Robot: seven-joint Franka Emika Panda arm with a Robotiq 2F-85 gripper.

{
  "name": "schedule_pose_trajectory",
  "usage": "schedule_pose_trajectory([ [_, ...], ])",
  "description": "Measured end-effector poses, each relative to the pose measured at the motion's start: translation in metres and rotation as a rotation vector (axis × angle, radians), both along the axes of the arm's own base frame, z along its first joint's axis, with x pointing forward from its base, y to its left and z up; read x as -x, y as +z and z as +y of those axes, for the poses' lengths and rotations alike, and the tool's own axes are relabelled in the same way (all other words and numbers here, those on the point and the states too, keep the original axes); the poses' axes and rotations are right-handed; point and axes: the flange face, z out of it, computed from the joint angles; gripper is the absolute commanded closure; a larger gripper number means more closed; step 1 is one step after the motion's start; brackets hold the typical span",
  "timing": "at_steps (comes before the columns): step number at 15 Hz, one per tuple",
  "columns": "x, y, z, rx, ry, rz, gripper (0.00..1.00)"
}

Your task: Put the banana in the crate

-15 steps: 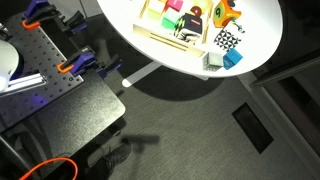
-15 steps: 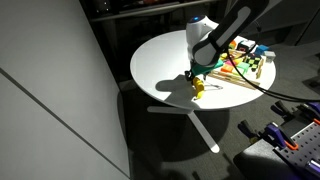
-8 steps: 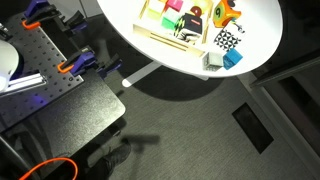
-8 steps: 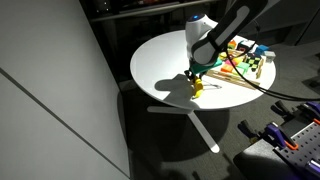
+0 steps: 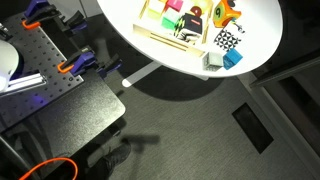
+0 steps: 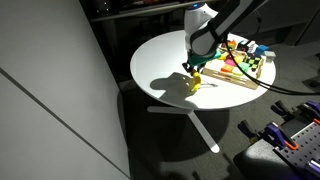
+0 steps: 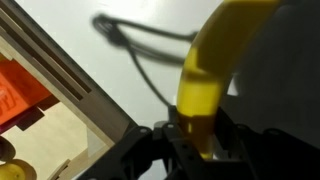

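A: How much of the job can be counted as done?

B: The pickup, it is judged. In an exterior view the banana (image 6: 196, 82) is seen hanging below the hand (image 6: 193, 70), over the white tabletop (image 6: 160, 62). A shadow is cast under it, so it is taken to be lifted clear, though a light touch on the surface cannot be ruled out.

A: Is the grasp borne out from the wrist?

B: It is. In the wrist view the hand (image 7: 197, 135) is shown clamped on the near end of the banana (image 7: 215, 60), and the rest of the fruit is seen stretching away over bare tabletop.

A: And where is the crate placed?

B: The crate (image 6: 235, 82) is found just beside the banana in that exterior view. Its slatted wooden wall (image 7: 55, 75) is shown at the left of the wrist view, with an orange piece (image 7: 15, 95) lying inside. The banana is held outside it, and no part of it is seen over the rim.

A: What is left to be done, then?

B: The carry over the wall, the lowering and the release. Room will have to be found, since in an exterior view the crate (image 5: 165, 38) is already partly taken up by coloured toys. Nothing has been placed yet, so the task is reckoned about half done.
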Motion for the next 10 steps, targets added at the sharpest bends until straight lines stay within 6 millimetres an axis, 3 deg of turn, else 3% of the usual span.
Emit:
schedule_pose_trajectory([
  [4, -0.005, 0.020, -0.020, 0.012, -0.019, 0.020, 0.86],
  [10, -0.011, 0.044, -0.075, -0.016, -0.084, 0.070, 0.86],
])
